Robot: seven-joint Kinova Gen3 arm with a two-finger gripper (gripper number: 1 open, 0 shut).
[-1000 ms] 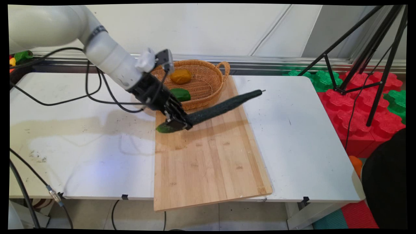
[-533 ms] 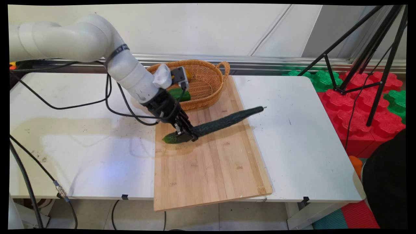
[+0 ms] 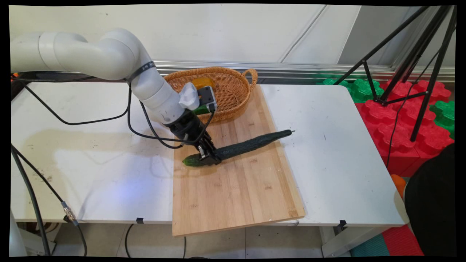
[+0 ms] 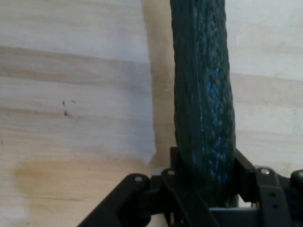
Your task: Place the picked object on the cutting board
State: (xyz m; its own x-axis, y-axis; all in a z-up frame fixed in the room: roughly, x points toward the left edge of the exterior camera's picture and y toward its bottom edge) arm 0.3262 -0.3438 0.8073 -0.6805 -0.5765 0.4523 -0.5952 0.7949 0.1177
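A long dark green cucumber [image 3: 247,144] lies slantwise low over the wooden cutting board [image 3: 233,189], its stalk end pointing right. My gripper [image 3: 208,157] is shut on the cucumber near its lighter left end. In the hand view the cucumber [image 4: 204,94] runs up the picture from between my black fingers [image 4: 180,189], with the board's pale wood [image 4: 71,118] close behind it.
A wicker basket [image 3: 233,91] stands at the board's far end with an orange fruit [image 3: 202,82] and a green thing inside, partly hidden by my wrist. Black cables hang from the arm over the table's left half. A tripod [image 3: 411,72] and coloured blocks stand right of the table.
My gripper has come down with the cucumber in it, from higher above the board to just over it. The cucumber's right end has dropped too.
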